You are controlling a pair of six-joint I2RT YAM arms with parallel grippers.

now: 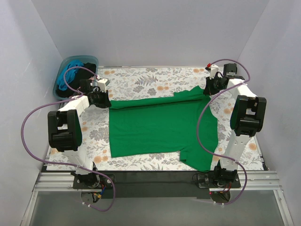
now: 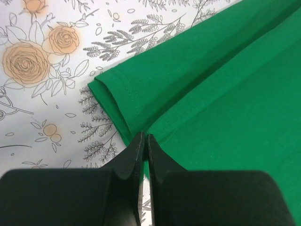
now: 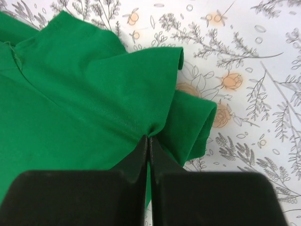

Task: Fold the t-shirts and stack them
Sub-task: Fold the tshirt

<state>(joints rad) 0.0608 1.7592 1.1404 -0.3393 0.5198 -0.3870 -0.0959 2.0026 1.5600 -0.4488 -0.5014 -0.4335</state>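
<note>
Top external: left gripper point(image 1: 106, 101) and right gripper point(image 1: 207, 90) tight on green t-shirt point(image 1: 160, 128).

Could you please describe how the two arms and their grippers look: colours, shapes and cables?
Both the left arm and the right arm have white links joined by boxy black housings. A thin purple cable loops loosely along each arm. The left gripper and right gripper have matte black fingers that taper to narrow tips.
</note>
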